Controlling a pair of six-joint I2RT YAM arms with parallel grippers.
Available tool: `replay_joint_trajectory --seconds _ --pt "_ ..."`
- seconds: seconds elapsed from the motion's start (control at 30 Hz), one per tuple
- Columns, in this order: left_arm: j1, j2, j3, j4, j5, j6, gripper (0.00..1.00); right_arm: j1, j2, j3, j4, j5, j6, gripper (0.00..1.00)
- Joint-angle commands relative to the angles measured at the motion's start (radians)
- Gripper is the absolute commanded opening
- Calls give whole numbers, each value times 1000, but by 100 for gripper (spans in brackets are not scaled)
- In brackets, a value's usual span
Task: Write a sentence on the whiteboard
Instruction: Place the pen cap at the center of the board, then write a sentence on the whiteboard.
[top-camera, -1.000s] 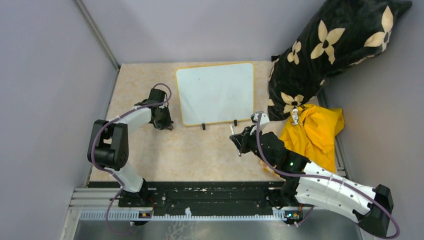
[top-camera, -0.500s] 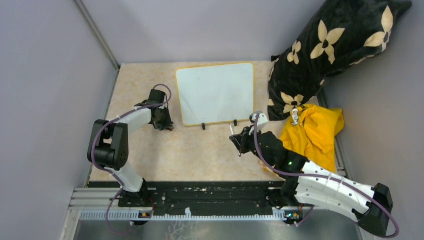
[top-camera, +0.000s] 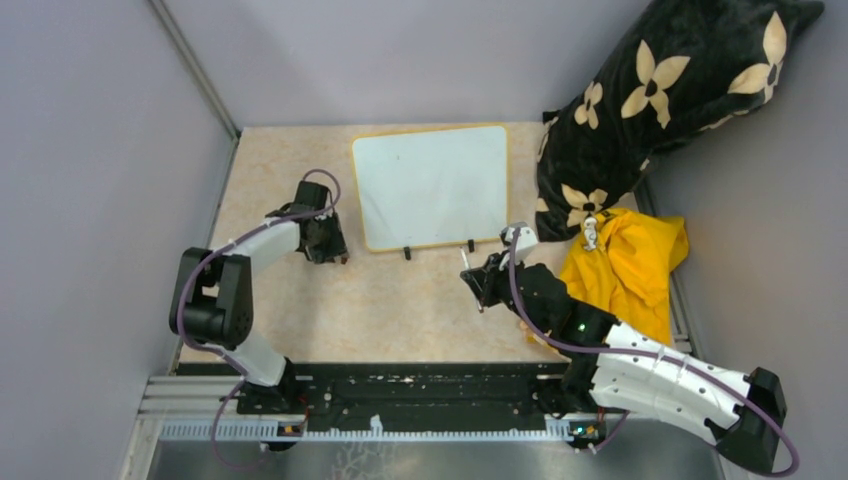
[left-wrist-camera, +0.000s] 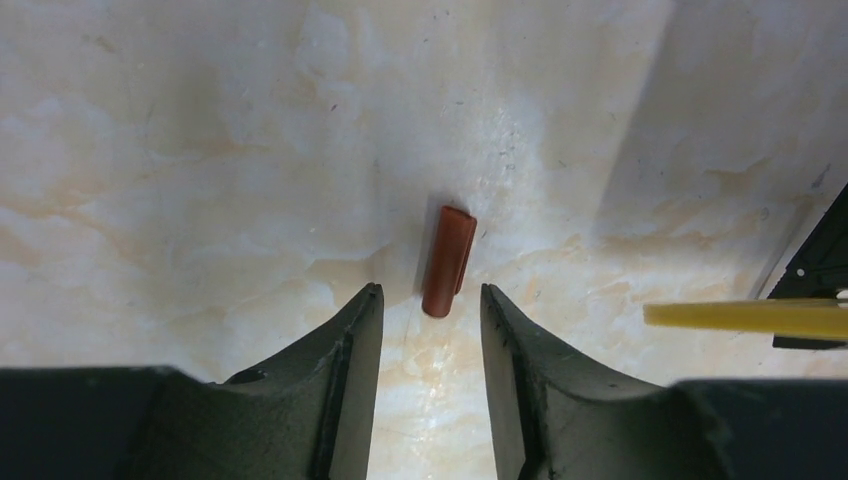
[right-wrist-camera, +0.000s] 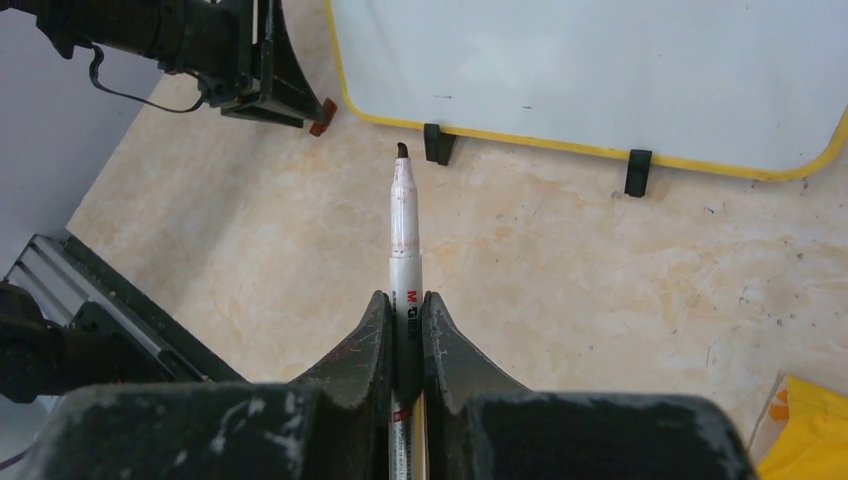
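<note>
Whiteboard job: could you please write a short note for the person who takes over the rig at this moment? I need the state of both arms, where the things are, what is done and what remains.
Left gripper: jaws open, low over the table. The reddish-brown marker cap lies loose at the fingertips, not gripped.
Right gripper: shut on the white marker. The marker is uncapped, its tip aimed at the board's near edge but off the board.
Whiteboard: far middle of the table, feet toward the arms, blank except for tiny specks.
Done: marker uncapped and in hand.
Left: all the writing.
</note>
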Motion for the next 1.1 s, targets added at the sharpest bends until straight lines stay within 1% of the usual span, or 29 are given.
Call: replay_joint_trajectory --seconds 0.0,0.13,0.23,0.37,0.5,0.53,0.6,0.63,0.8,0.87,0.9,0.97,1.03,1.07 --pt "4 -103 -20 -24 -46 -17 50 -5 -28 46 12 14 -13 0" --pt "4 -218 -24 -57 -63 -25 59 -6 -30 53 8 14 -23 0" --pt "4 -337 -31 -53 -55 -33 62 -5 -38 62 1 17 -32 0" --pt "4 -526 -65 53 88 49 67 -5 -54 75 -3 15 -59 0" --pt "3 -644 -82 199 280 115 75 -5 -57 90 22 -11 -100 0" --pt "3 -663 -89 252 323 114 79 -6 -55 93 37 -19 -110 0" --pt "1 -686 -120 377 417 78 97 -5 -48 104 66 -32 -132 0" --pt "1 -696 -143 467 454 47 99 -5 -42 112 82 -35 -144 0" --pt "-3 -672 -305 955 545 -217 99 -5 7 161 133 -58 -191 0" --pt "-5 -620 -353 1146 621 -337 99 -5 26 180 134 -80 -206 0" --pt "-7 -584 -362 1271 683 -382 99 -5 32 184 138 -93 -208 0" --pt "-16 -504 -356 1419 794 -472 99 -5 37 182 162 -117 -210 0" --pt "-24 -419 -332 1524 910 -552 99 -4 42 175 192 -145 -208 0" --pt "-25 -378 -326 1575 932 -592 99 -5 48 177 203 -163 -208 0"
